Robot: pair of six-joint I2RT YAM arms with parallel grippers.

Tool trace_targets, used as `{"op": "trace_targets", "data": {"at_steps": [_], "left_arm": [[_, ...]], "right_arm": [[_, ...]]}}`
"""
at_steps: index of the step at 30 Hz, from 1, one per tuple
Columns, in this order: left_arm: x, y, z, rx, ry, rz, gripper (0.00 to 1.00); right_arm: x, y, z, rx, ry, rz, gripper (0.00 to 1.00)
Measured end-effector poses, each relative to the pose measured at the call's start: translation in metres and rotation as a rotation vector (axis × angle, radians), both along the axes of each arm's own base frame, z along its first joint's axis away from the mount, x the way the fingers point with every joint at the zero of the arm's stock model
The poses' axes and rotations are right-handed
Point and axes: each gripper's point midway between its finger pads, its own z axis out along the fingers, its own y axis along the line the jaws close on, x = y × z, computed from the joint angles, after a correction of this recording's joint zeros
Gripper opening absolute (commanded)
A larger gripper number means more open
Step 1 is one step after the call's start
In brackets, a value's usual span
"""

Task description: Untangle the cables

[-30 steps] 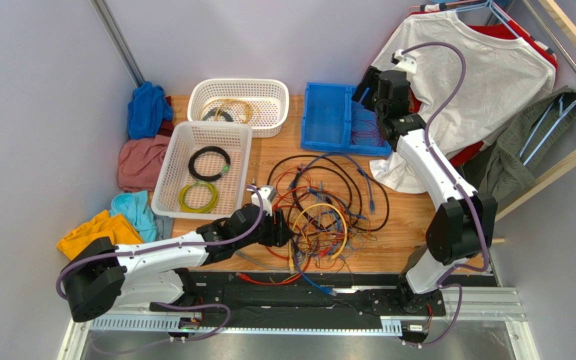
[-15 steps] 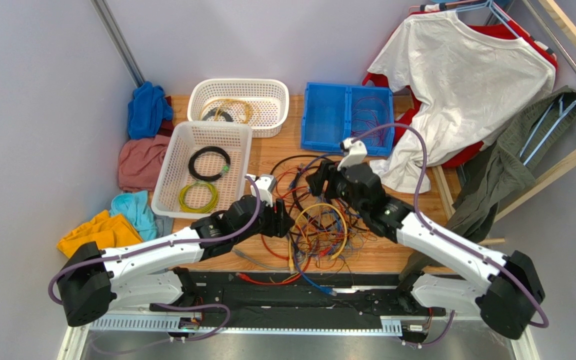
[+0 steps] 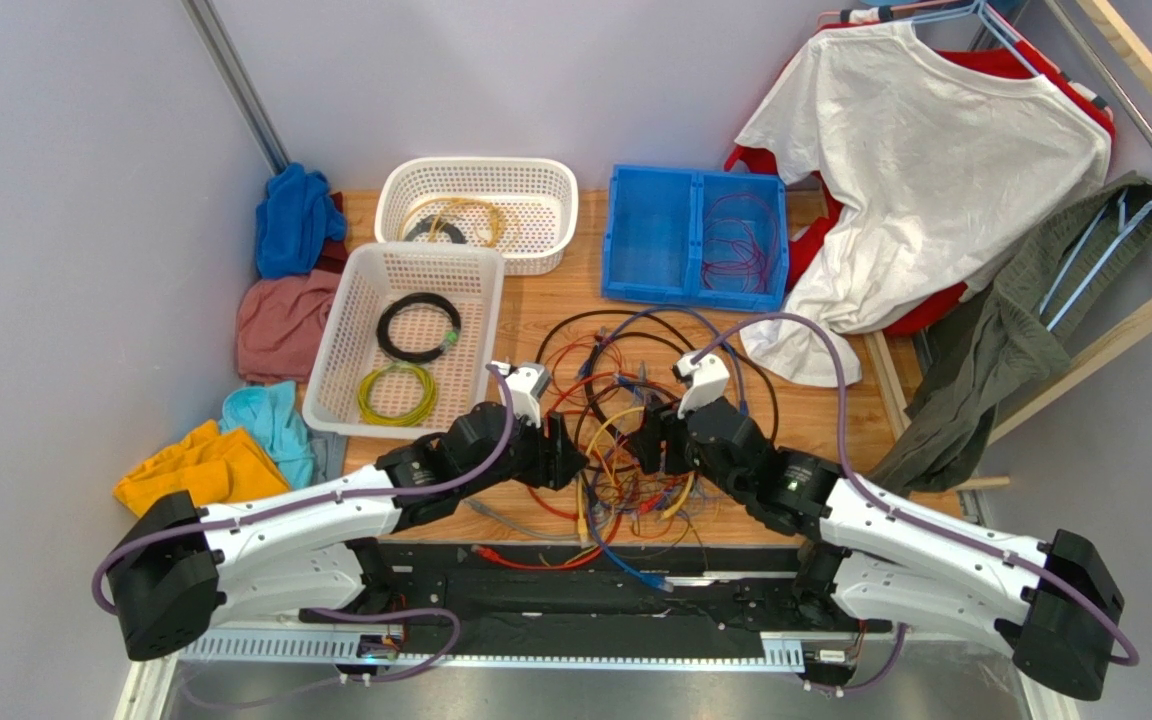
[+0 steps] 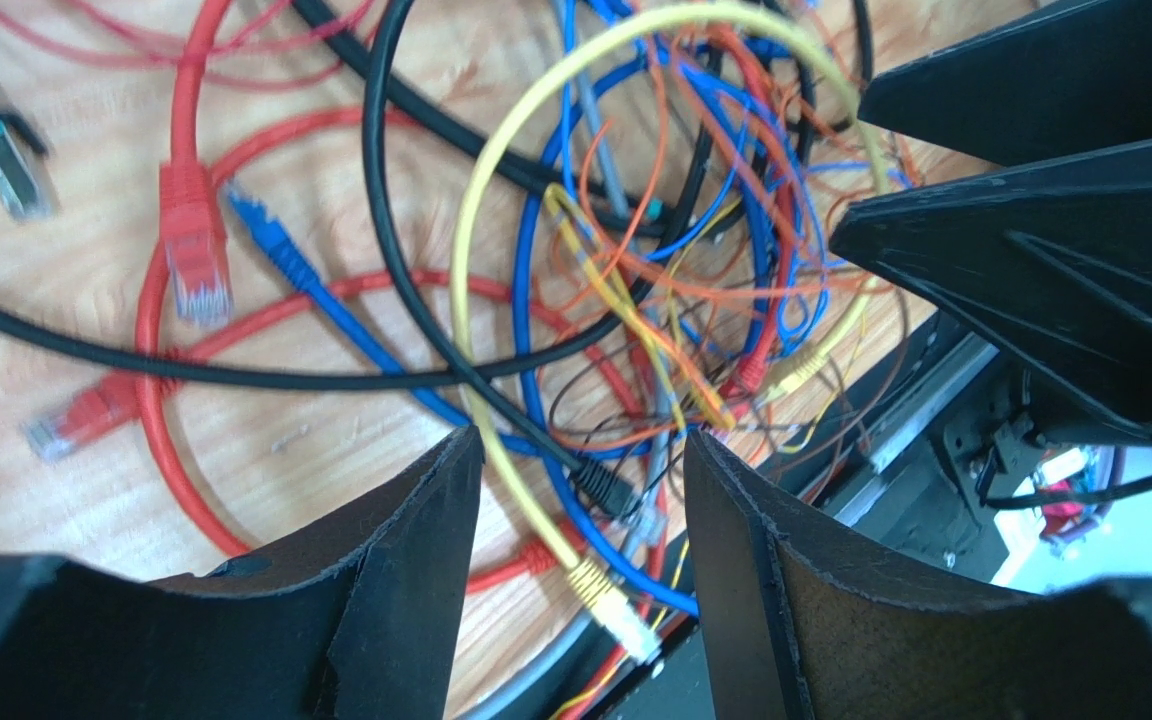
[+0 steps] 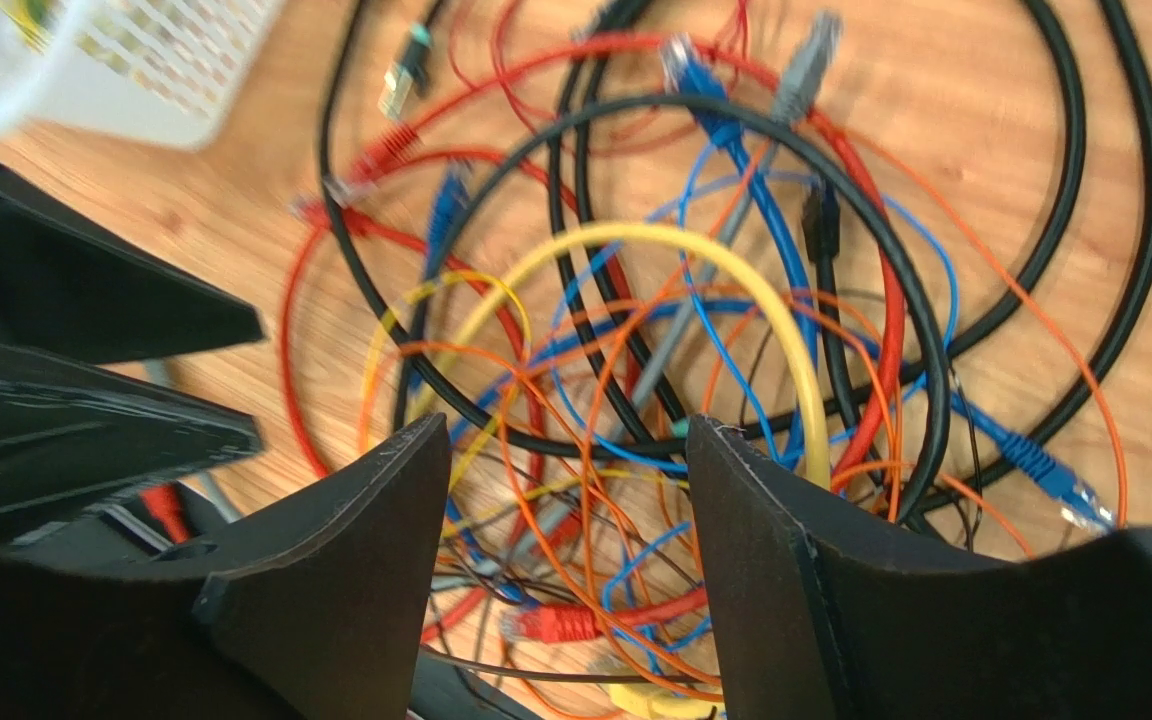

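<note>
The cables (image 3: pixel 642 420) lie in a tangle of red, orange, yellow, black and blue wires on the wooden table near its front edge. My left gripper (image 3: pixel 578 455) hovers over the tangle's left side, jaws open and empty; its wrist view shows a yellow cable (image 4: pixel 537 210) and a black plug (image 4: pixel 605 491) between the fingers. My right gripper (image 3: pixel 642 446) hovers over the tangle's middle, jaws open and empty; its wrist view shows thin orange wires and a red plug (image 5: pixel 545 620) between the fingers. The two grippers face each other closely.
A white basket (image 3: pixel 406 338) holds a black coil and a yellow-green coil. A second white basket (image 3: pixel 480 212) and a blue bin (image 3: pixel 695 237) stand at the back. Cloths (image 3: pixel 274 323) pile at the left. Shirts (image 3: pixel 928 165) hang at the right.
My right arm swung from the blue bin at the back down to the tangle, now facing the left gripper. My left gripper stayed almost still over the cables.
</note>
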Motion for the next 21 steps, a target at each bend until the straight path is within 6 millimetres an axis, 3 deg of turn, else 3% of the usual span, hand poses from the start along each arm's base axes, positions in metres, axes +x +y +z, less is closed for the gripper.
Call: {"op": "trace_targets", "data": {"at_steps": [4,7,8,9,11,12,15,18,21], "left_arm": [[-0.008,0.005,-0.007,-0.009,0.021,-0.011,0.60],[-0.011,0.005,-0.003,-0.027,0.017,-0.020,0.60],[-0.011,0.005,0.000,-0.034,0.015,-0.022,0.60],[-0.011,0.005,0.002,-0.043,0.009,-0.022,0.60],[-0.011,0.005,0.006,-0.052,0.004,-0.021,0.60],[-0.011,0.005,0.007,-0.056,0.002,-0.021,0.60],[-0.011,0.005,0.009,-0.061,0.002,-0.018,0.60],[-0.010,0.011,0.014,-0.063,-0.011,0.001,0.60],[-0.007,0.023,0.027,-0.077,-0.053,0.044,0.60]], "right_arm": [[-0.010,-0.004,-0.025,-0.080,0.033,0.014,0.63],[-0.014,-0.004,-0.032,-0.107,0.043,0.021,0.59],[-0.014,-0.004,-0.037,-0.126,0.053,0.023,0.55],[-0.015,-0.004,-0.045,-0.153,0.069,0.024,0.35],[-0.017,-0.006,-0.061,-0.219,0.104,0.033,0.15],[-0.019,-0.008,-0.071,-0.249,0.133,0.035,0.01],[-0.024,-0.009,-0.086,-0.307,0.179,0.057,0.00],[-0.021,0.000,-0.069,-0.285,0.157,0.080,0.00],[-0.010,0.019,-0.016,-0.179,0.055,0.106,0.00]]}}
